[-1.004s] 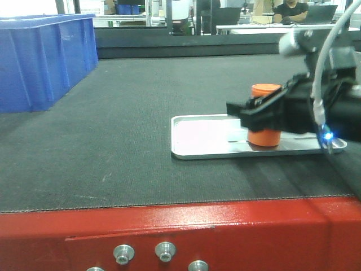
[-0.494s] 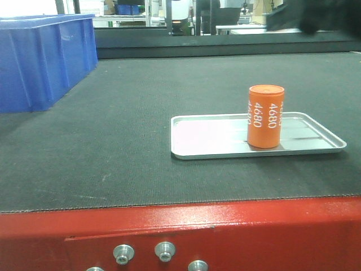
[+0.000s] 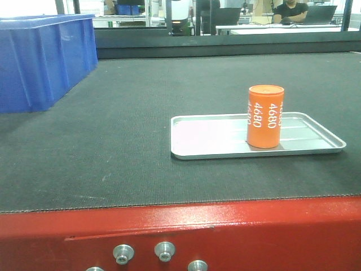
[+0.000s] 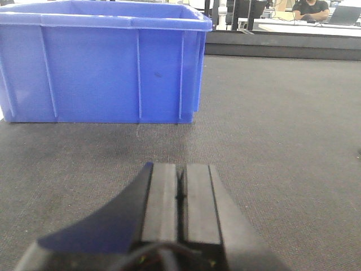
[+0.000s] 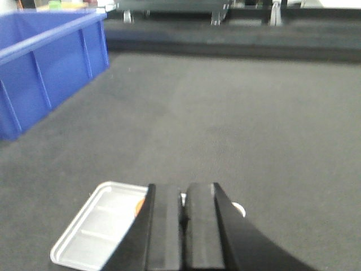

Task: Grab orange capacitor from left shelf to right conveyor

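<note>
The orange capacitor (image 3: 265,116) stands upright in the right half of a shallow silver tray (image 3: 208,151), white "4680" numerals reading down its side; a third column of numerals at its left edge curves out of sight. The tray lies flat on the conveyor (image 3: 124,147), whose dark textured belt ends at a red metal front edge (image 3: 237,231) carrying silver bolts, the lowest of them cut off by the frame. In the right wrist view only a thin orange sliver (image 5: 139,206) of the capacitor shows beside the right gripper (image 5: 181,217), which hides the rest; the gripper's two fingers are pressed together with nothing between them, raised and drawn back from the tray (image 5: 93,234). The left gripper (image 4: 180,195) is likewise clenched, pads meeting on a thin seam, empty, low over the belt and facing a blue bin (image 4: 101,68). Neither gripper appears in the front view. The bin (image 3: 42,56) sits at the belt's far left, well apart from the tray, its left side cut off. The shelf is not in any view. Background desks and a seated person (image 3: 289,10) are small and blurred.
</note>
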Tool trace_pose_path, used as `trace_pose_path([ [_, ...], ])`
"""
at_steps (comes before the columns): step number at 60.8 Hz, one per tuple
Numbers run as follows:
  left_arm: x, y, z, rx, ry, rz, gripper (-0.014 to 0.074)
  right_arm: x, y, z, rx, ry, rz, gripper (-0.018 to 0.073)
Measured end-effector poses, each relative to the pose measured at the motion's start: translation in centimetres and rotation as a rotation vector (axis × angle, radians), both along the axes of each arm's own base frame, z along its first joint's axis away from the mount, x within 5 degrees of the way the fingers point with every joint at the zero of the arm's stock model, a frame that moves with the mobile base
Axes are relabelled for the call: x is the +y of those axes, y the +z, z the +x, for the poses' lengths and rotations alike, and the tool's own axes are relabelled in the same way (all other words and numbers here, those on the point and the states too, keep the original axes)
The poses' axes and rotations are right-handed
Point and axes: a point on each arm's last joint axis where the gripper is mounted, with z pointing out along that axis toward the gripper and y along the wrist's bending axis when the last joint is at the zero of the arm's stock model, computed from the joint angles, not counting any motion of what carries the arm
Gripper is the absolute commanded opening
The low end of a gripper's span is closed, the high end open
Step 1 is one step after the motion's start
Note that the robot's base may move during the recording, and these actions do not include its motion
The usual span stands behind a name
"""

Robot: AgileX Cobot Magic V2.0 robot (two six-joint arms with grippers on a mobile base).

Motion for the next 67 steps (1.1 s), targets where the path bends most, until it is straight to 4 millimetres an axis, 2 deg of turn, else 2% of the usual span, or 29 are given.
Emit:
trace_pose_path([
  [6,0.0,0.0,0.0,0.000,0.000,0.000,-0.0127,-0.2,0.3,-0.5,-0.016,-0.002,0.005,0.0056],
  [32,0.0,0.0,0.0,0.000,0.000,0.000,-0.0127,-0.2,0.0,-0.6,-0.002,-0.004,0.002,0.0056],
  [40,0.0,0.0,0.0,0.000,0.000,0.000,-0.0127,-1.1,-0.8,-1.6,0.006,-0.054,0.015,0.0056],
  [47,0.0,0.0,0.0,0.000,0.000,0.000,-0.0127,-2.3,-2.1,-3.3,-0.011,-0.131,0.028,0.0056],
  [55,0.0,0.0,0.0,0.000,0.000,0.000,-0.0127,-3.3,-4.9,-5.4,-0.045,-0.202,-0.005,0.0056],
  [67,0.0,0.0,0.0,0.000,0.000,0.000,-0.0127,-3.9,-8.7,-7.2,-0.076,-0.290,-0.028,0.0056],
])
